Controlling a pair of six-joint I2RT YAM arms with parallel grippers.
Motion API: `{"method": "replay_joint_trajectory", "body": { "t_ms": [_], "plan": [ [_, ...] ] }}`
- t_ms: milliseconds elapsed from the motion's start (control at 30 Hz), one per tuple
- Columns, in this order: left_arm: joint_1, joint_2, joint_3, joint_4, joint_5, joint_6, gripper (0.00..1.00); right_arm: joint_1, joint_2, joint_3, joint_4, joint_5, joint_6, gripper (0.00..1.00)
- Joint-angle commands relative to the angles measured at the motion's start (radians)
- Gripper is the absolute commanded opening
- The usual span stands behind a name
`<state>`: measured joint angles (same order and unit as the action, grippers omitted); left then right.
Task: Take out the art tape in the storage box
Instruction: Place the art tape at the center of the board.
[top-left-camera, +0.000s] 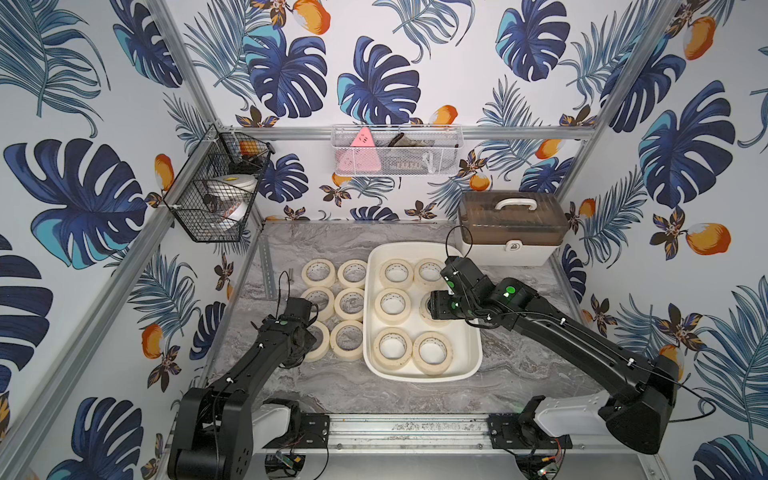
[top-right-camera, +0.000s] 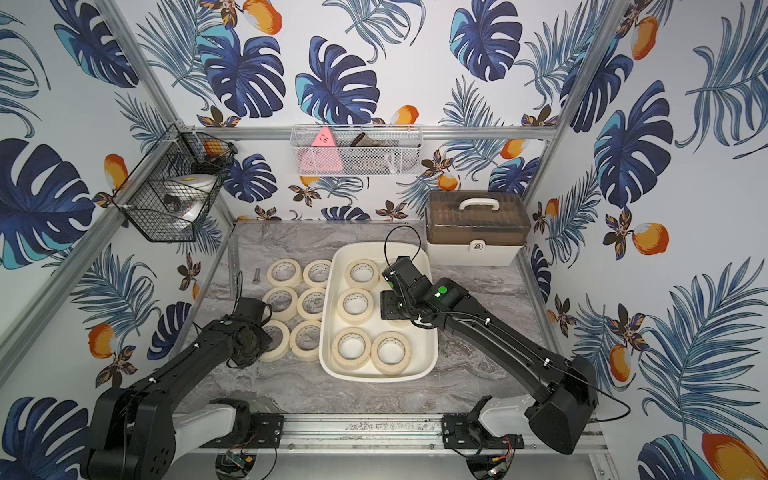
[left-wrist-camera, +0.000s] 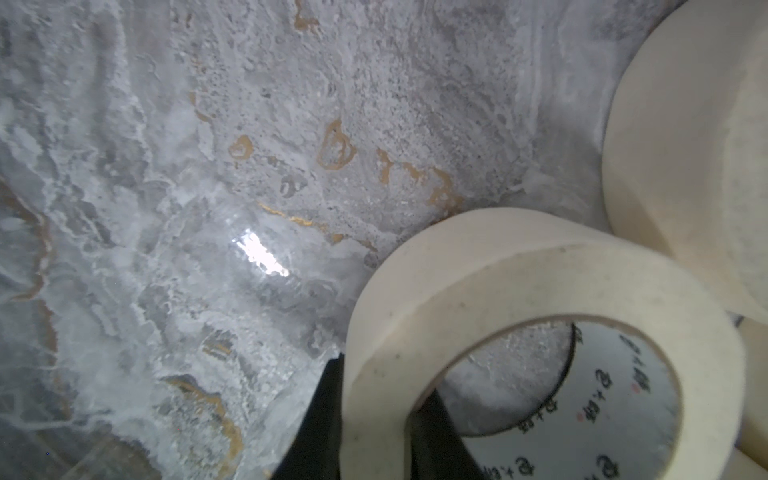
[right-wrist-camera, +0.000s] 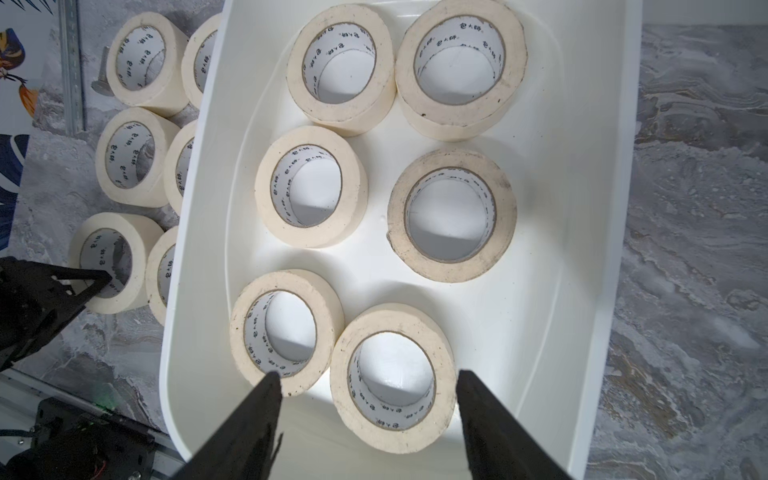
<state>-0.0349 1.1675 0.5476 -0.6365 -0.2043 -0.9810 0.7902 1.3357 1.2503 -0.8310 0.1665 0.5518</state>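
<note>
Six art tape rolls (top-left-camera: 378, 307) in the storage box (top-left-camera: 467, 349), six on the table (top-left-camera: 374, 395) left of it.

Cream art tape (top-left-camera: 392, 320), white storage box (top-left-camera: 462, 345), grey-marbled table (top-left-camera: 340, 395)
</note>
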Motion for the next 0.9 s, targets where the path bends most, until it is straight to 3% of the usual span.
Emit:
{"method": "replay_joint_trajectory", "body": {
  "t_ms": [0, 400, 567, 867],
  "plan": [
    [0.003, 0.018, -0.007, 0.068, 0.044, 0.004, 0.07, -0.007, -0.009, -0.009, -0.022, 0.0, -0.016, 0.7],
    [0.004, 0.017, 0.01, 0.068, 0.02, 0.026, 0.41, -0.054, -0.013, -0.036, -0.01, -0.052, -0.018, 0.71],
    [0.003, 0.01, 0.032, 0.039, 0.01, 0.049, 0.73, -0.072, -0.001, -0.035, 0.005, -0.08, -0.011, 0.71],
    [-0.002, -0.093, 0.17, -0.08, -0.035, 0.197, 0.85, -0.106, 0.0, -0.047, 0.024, -0.103, 0.003, 0.71]
  ]
}}
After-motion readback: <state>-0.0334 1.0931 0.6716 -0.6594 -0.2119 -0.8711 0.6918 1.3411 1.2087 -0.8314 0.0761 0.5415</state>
